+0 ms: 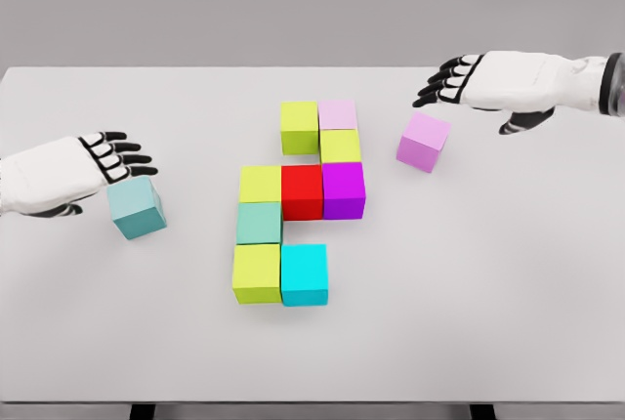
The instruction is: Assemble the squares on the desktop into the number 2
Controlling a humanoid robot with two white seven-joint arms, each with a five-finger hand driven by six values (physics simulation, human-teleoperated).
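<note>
Nine cubes (303, 207) sit joined mid-table (488, 293). Loose teal cube (136, 208) lies just under left hand (90, 164), fingers spread; loose violet cube (423, 142) lies below right hand (479, 81), fingers spread, empty.

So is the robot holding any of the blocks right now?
No. The left robot hand hovers open by the teal block, and the right robot hand is open near the pink block.

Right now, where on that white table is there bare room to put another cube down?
Bare patches: the table front right of the cyan cube, and the back left corner. Crowded: the middle cluster around the red cube, and beside each robot hand.
</note>
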